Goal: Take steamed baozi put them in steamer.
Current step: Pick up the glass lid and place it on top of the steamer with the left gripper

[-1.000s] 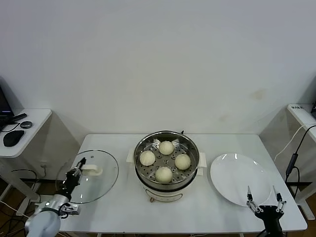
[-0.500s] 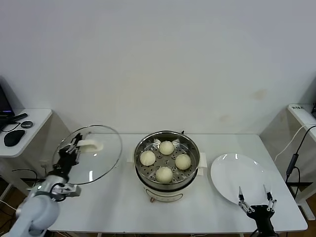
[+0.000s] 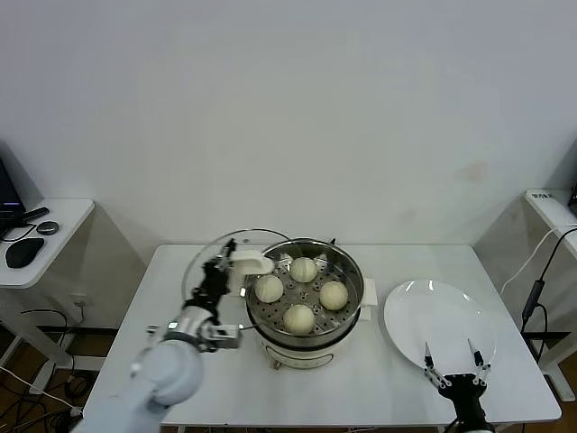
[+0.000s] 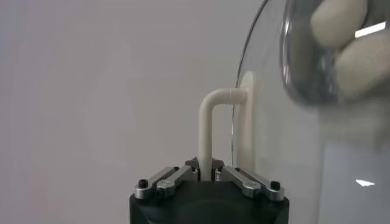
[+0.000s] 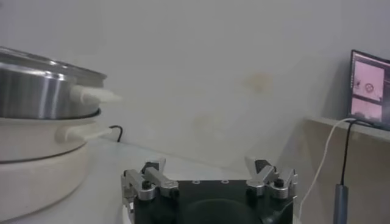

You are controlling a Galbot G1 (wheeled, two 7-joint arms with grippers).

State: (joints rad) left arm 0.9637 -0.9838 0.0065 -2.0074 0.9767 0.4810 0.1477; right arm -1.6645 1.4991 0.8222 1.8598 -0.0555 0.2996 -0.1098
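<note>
Four cream-white baozi (image 3: 300, 290) lie in the shiny steamer (image 3: 350, 294) on its cream base at the table's middle. My left gripper (image 3: 221, 268) is shut on the white handle (image 4: 210, 125) of the round glass lid (image 3: 203, 262) and holds the lid tilted in the air against the steamer's left rim. Through the glass in the left wrist view I see two baozi (image 4: 350, 36). My right gripper (image 3: 453, 363) is open and empty at the table's front right, by the plate's near edge. The steamer also shows in the right wrist view (image 5: 42, 85).
A round white plate (image 3: 439, 322) lies right of the steamer. A side table (image 3: 41, 236) with a mouse stands at far left. A cable (image 3: 539, 280) hangs at the right edge.
My left arm has lifted the glass lid off the table's left part and carried it right, up to the steamer's left rim. My right gripper has drifted slightly left and nearer.
</note>
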